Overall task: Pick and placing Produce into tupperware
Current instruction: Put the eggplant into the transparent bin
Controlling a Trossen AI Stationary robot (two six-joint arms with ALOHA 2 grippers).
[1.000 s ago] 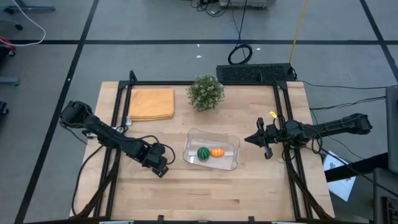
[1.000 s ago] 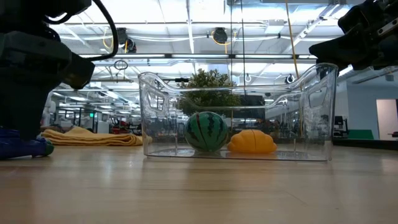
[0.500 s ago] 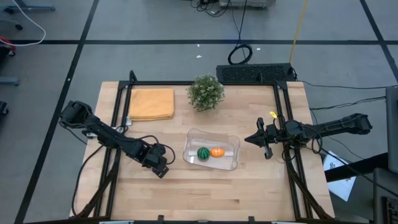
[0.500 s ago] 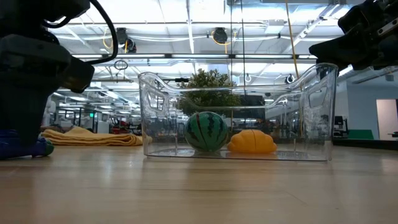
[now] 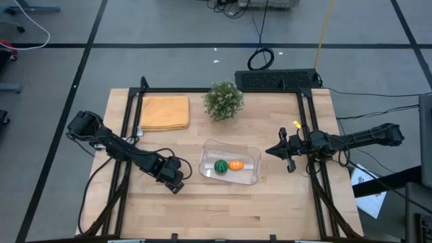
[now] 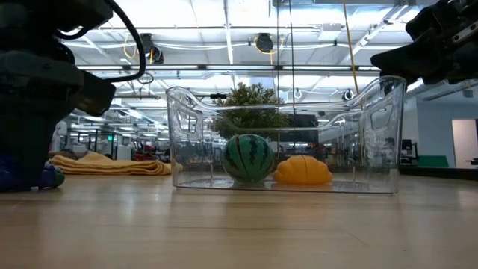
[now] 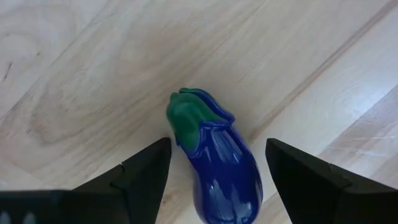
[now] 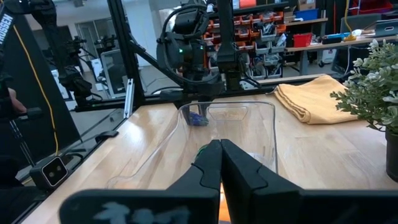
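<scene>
High view findings: two of the three produce pieces are already lodged in the clear container [image 5: 230, 162], which stands near the middle of the table [image 5: 270, 202]. The striped green ball [image 5: 221, 166] and the orange piece [image 5: 235, 164] are seen side by side on its floor, just beside each other; the low view confirms both resting inside the walls.

One piece is left outside. The purple eggplant [image 7: 217, 165] is seen lying on the bare wood, to the left of the container and apart from it. In the left wrist view it is framed between the two dark fingers [image 7: 140, 171] of the left gripper [image 5: 174, 181], which is lowered over it with the fingers spread wide on either side. No contact between fingers and eggplant is visible, so the piece is judged not yet gripped.

The right gripper [image 5: 289, 152] is held to the right of the container, fingers pressed together and holding nothing; that arm is judged to be waiting.

A folded yellow cloth [image 5: 164, 112] and a potted plant [image 5: 223, 99] are noted at the far side of the table, untouched by the work.

Assessment: the task is judged roughly two thirds done. Closing on the eggplant, lifting it and setting it in the container are outstanding.
</scene>
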